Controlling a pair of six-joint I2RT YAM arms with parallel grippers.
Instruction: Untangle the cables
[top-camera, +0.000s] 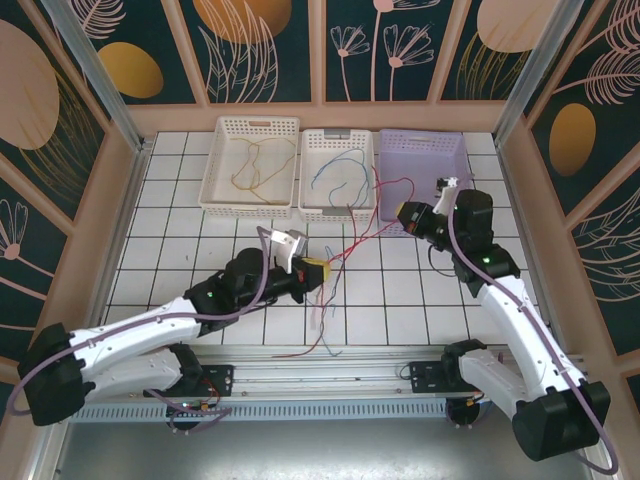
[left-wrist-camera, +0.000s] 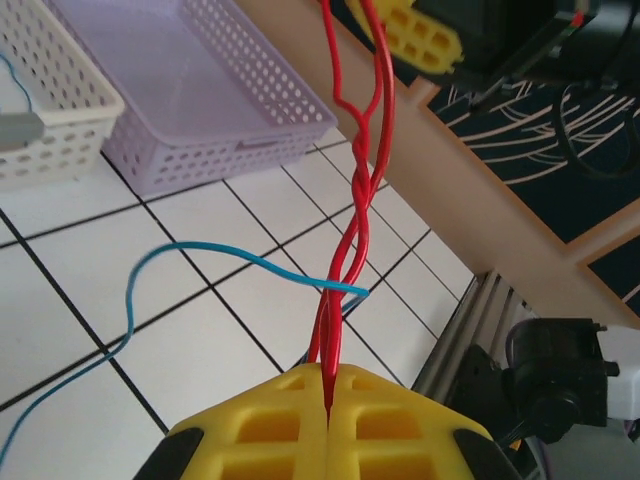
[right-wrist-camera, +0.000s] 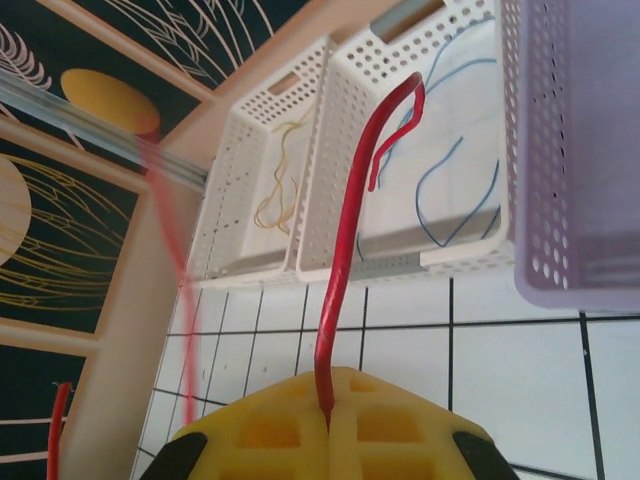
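Pressed together right under the left wrist camera, the yellow pads (left-wrist-camera: 270, 430) of the left gripper (left-wrist-camera: 328, 405) pinch two red cables (left-wrist-camera: 356, 215) at the seam. From there the red pair climbs away, wound around itself in several turns. A blue cable (left-wrist-camera: 190, 250) comes in over the white tiled table (top-camera: 200, 240) and bends around behind the lowest turn and runs on. Whether it is caught in the twist or only lies behind it, I cannot tell.

Further out, the right gripper (right-wrist-camera: 328, 420) is likewise clamped shut on a red strand, which rises from its pads and curls over at the top. The top view shows the red line strung between the two grippers, off the tiles. I judge that it is held this way so the twist hangs free and can be worked loose, with each arm keeping one end from slipping.

Beyond them, three baskets stand in a row at the far edge. The left white basket (top-camera: 250, 150) holds yellow-tan cables (top-camera: 262, 165). The middle white basket (top-camera: 312, 205) holds blue strands (top-camera: 345, 182). The purple basket (top-camera: 425, 165) is just beside the right gripper. The contents suggest sorting by colour, so the purple one is probably meant for the red.

No brand, label or other writing is legible on the grippers, the baskets or the patterned walls.
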